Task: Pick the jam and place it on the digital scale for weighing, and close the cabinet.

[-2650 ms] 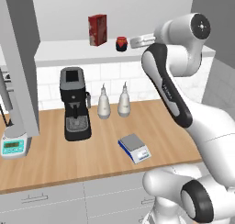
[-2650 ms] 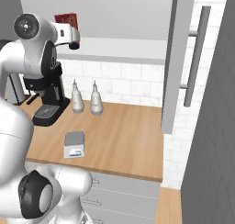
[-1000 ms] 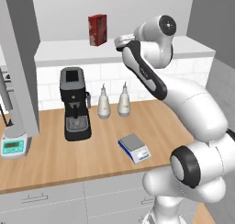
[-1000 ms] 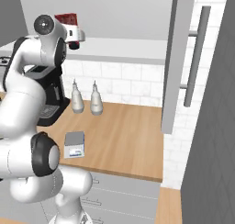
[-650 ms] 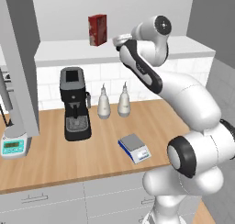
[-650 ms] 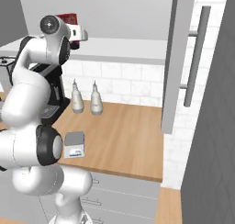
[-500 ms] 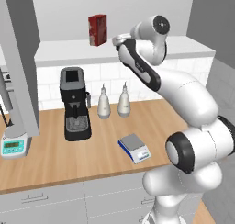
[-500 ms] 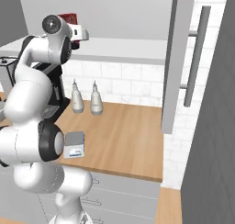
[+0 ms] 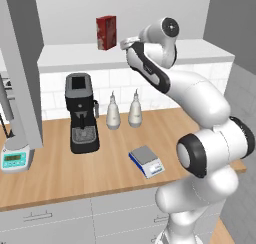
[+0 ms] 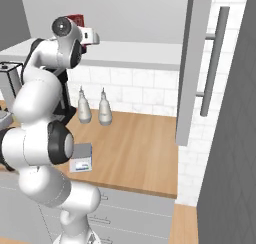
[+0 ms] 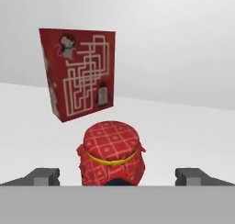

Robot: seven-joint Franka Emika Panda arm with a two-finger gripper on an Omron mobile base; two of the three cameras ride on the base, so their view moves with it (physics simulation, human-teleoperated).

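Observation:
The jam [image 11: 112, 154] is a small red jar with a checkered cloth top and a yellow band, standing on the white cabinet shelf [image 11: 183, 126]. My gripper [image 11: 119, 177] is open, with a fingertip [image 11: 43, 176] well clear of the jar on each side. In the left base view the gripper [image 9: 126, 42] is up at the shelf and the hand covers the jar. The gripper [image 10: 93, 37] reaches over the shelf in the right base view too. The digital scale [image 9: 146, 161] [image 10: 81, 158] lies on the wooden counter. The cabinet has its doors [image 9: 20, 63] [image 10: 192, 63] swung open.
A taller red carton [image 11: 78, 74] [image 9: 106, 32] stands just behind and left of the jar. On the counter are a black coffee machine [image 9: 82, 113], two pale bottles [image 9: 113, 113] [image 9: 134, 109] and a white scale with teal display [image 9: 15, 159].
The hand has swung left along the shelf up to the jam, which it now covers in the left base view. The jaws have stayed open.

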